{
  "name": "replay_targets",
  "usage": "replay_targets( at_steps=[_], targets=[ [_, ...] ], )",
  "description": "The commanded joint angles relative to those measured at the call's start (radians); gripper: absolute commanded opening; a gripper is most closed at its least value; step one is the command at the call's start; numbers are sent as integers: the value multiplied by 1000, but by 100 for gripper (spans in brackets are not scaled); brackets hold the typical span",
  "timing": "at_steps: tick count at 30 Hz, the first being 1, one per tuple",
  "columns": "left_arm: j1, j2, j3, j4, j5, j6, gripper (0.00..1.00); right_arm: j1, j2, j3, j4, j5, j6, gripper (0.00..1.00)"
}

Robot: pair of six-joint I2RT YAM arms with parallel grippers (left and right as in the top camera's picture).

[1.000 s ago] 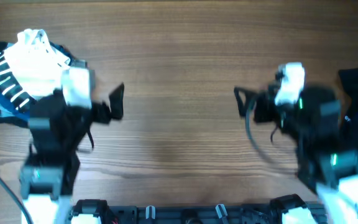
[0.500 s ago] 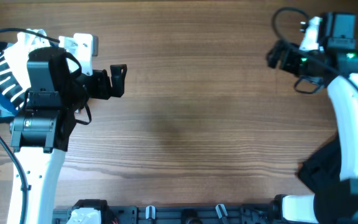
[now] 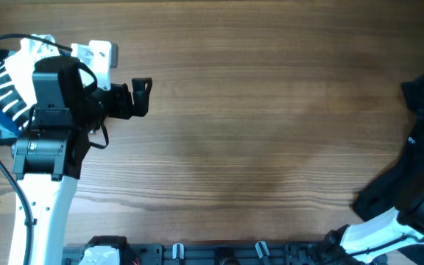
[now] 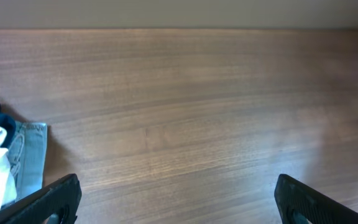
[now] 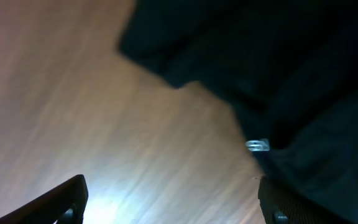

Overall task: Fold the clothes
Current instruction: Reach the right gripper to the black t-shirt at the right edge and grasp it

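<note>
Black T-shirt (image 5: 278, 62): bunched at the right edge of the tabletop (image 3: 256, 110), just ahead of the right claw; a small white label (image 5: 258, 145) shows on it.
Right claw (image 5: 171, 186): spread, nothing between its fingers, over bare wood at the shirt's edge.
Left claw (image 4: 179, 199): spread and empty, over the left part, well apart from the shirt.
Far left: pile of white and navy-striped garments (image 3: 6, 92), not this job's.
Done: nothing, apparently; no fold, shirt not laid flat.
Left to do: grip the shirt, draw it to the middle, spread it, fold it.
</note>
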Motion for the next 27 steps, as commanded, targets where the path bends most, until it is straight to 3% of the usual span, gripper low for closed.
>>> replay_targets(
  at_steps=[1, 15, 17, 19, 21, 23, 24, 26, 27],
  targets=[
    [-6, -7, 21, -14, 20, -10, 100, -63, 34, 11, -19, 91, 37, 87],
    [-6, -3, 21, -24, 21, -10, 100, -141, 164, -77, 11, 60, 62, 79],
    [-6, -3, 21, -24, 21, -10, 100, -141, 188, -77, 14, 36, 60, 70],
    [-6, -3, 21, -24, 21, -10, 100, -140, 189, -77, 14, 34, 61, 53],
    [-6, -3, 21, -23, 20, -10, 100, -140, 188, -76, 20, 34, 53, 49],
    [-6, -3, 21, -23, 20, -10, 100, -139, 188, -74, 31, 32, 29, 31],
    [-6, -3, 21, -23, 20, -10, 100, -139, 185, -69, 29, 21, 11, 18],
    [-6, -3, 21, -21, 20, -10, 100, -138, 159, -47, 27, -53, -33, 4],
    [-6, -3, 21, -19, 20, -10, 100, -135, 138, -35, 27, -89, -50, 4]
  ],
)
